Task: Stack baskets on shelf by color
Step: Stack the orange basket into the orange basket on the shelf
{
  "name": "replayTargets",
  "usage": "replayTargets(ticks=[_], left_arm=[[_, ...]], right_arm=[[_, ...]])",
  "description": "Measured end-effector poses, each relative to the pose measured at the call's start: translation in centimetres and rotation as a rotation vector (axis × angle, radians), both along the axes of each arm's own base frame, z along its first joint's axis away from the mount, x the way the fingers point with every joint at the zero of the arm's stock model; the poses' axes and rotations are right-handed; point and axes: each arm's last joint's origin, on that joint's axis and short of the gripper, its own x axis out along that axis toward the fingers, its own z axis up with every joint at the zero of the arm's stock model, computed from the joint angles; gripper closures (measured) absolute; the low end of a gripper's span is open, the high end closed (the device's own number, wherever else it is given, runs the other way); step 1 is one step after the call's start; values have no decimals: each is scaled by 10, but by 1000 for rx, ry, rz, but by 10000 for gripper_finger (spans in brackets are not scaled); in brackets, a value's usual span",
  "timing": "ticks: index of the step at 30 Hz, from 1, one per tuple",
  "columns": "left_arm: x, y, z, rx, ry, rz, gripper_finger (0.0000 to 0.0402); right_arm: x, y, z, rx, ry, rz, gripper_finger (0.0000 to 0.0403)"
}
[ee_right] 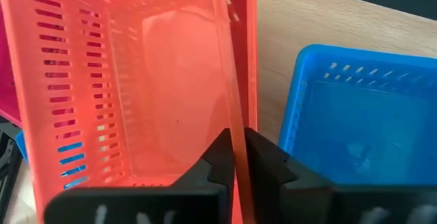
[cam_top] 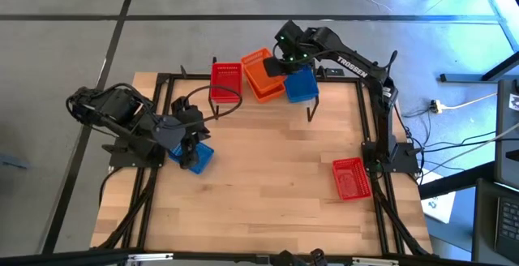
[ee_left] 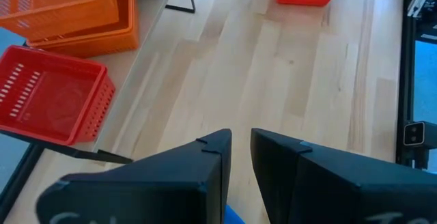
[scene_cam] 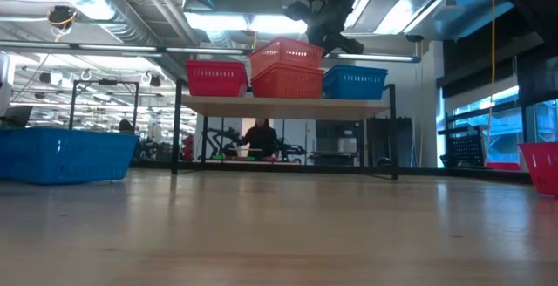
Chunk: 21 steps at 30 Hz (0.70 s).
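Note:
The shelf [scene_cam: 288, 105] stands at the table's far side. On it stand a red basket [cam_top: 227, 79], two orange baskets [cam_top: 261, 78] one inside the other, and a blue basket [cam_top: 302, 84]. My right gripper [ee_right: 237, 157] is above the shelf, shut on the upper orange basket [scene_cam: 288, 56]. My left gripper [ee_left: 240, 157] is at the table's left, over a second blue basket [cam_top: 199, 157] that stands on its bottom on the table [scene_cam: 61, 155]. Its fingers are nearly together, with a bit of blue [ee_left: 233, 217] between them. A second red basket [cam_top: 352, 178] stands on the table at the right. My right gripper pinches the upper orange basket's side wall [ee_right: 232, 125], the one next to the blue basket, with one finger inside and one outside. The fingers point down from above. The basket sits slightly tilted inside the lower orange basket [scene_cam: 288, 83]. My left gripper hangs still, high above the blue basket on the table. It holds nothing. The basket rests on the table.
Black frame rails run along the table's left and right edges [cam_top: 377, 136]. Bare wood lies in the middle and near part of the table [cam_top: 268, 193]. A person shows far off in the room behind the shelf [scene_cam: 260, 138].

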Motion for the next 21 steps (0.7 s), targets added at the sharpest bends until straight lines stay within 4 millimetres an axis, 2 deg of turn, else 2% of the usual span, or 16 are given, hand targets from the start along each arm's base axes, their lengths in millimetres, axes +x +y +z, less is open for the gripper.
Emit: replayTargets(ticks=[9,17,21], left_arm=[[0,0,0,-1,0,1,353],[0,0,0,-1,0,1,353],[0,0,0,-1,0,1,353]], right_arm=[[3,7,7,-7,-22,19,373],[2,12,5,3,9,83,393],[1,12,4,12,22,81,383]])
